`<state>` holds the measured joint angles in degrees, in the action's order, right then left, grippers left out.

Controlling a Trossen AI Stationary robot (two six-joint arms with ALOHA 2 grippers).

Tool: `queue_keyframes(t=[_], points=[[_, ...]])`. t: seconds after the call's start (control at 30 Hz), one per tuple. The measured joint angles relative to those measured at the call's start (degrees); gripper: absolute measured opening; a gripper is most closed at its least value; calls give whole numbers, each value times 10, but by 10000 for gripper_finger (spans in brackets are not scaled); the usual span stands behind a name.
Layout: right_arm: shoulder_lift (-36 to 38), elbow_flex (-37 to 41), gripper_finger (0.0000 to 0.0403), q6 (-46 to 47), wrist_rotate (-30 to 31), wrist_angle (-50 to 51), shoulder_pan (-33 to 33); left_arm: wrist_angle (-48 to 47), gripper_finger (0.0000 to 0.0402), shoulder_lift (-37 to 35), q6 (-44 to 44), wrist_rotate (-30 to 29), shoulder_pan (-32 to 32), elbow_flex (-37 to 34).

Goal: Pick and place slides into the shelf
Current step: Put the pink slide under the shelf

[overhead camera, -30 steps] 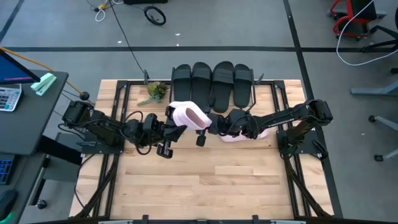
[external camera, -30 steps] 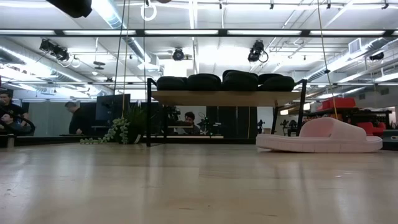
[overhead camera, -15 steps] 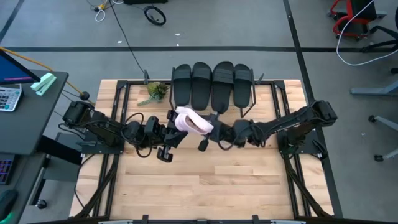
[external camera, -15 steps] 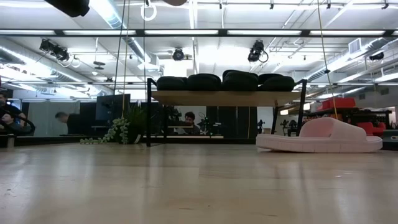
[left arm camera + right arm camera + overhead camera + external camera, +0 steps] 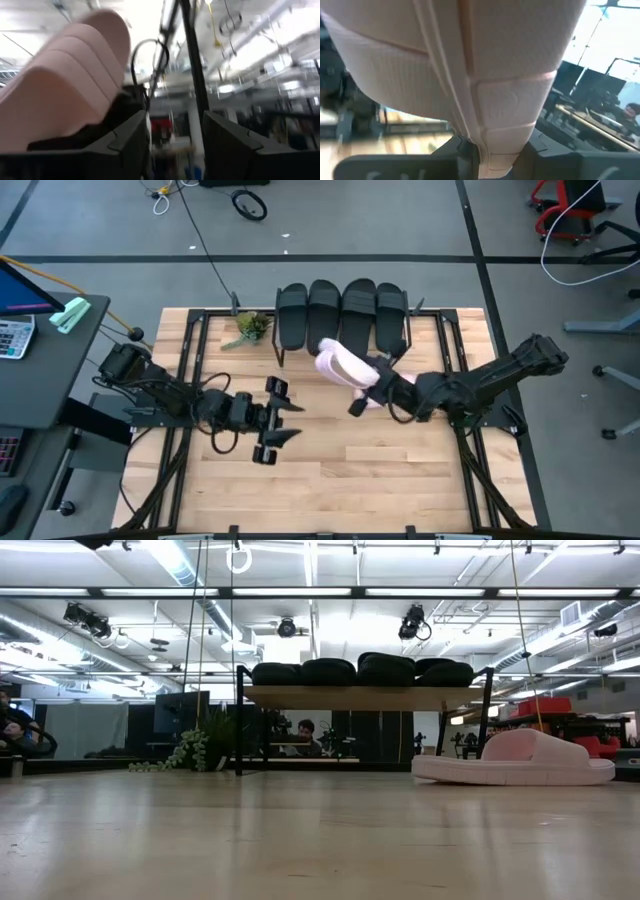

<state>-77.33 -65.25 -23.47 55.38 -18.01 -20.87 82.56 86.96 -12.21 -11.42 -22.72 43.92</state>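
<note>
Pink slide [image 5: 343, 365] pinched in right claw [image 5: 372, 385], partly hiding it; left claw [image 5: 280, 410] spread, empty.

Pink slide [image 5: 470, 65] apparently pinched by end effector [image 5: 485, 155].

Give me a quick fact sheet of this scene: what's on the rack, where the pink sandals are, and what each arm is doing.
Shelf: low rack at the table's far edge
Black slides: four, side by side on the shelf top
Pink slide, held: lifted in front of the shelf, gripped by the right claw
Second pink slide: flat on the table
Left claw: open, empty, over the table left of the held slide
</note>
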Motion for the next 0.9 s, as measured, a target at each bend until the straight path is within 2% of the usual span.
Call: queue_keyframes(t=[0.07,0.17,0.3,0.5,0.67,0.8,0.9], points=[[21,0,78,35,18,76,-18,-36,214,0,-4,0,-7,0],[54,0,78,148,19,213,-56,-97,218,0,31,-1,-9,0],[80,0,76,340,16,385,-125,-212,202,0,70,-3,-1,0],[72,0,75,595,27,573,-223,-379,171,3,85,-3,23,0],[33,0,74,731,64,655,-269,-397,158,28,89,-5,48,0],[8,0,76,753,76,667,-278,-403,156,66,139,-5,72,19],[2,0,73,761,76,667,-277,-427,157,104,144,-5,85,53]])
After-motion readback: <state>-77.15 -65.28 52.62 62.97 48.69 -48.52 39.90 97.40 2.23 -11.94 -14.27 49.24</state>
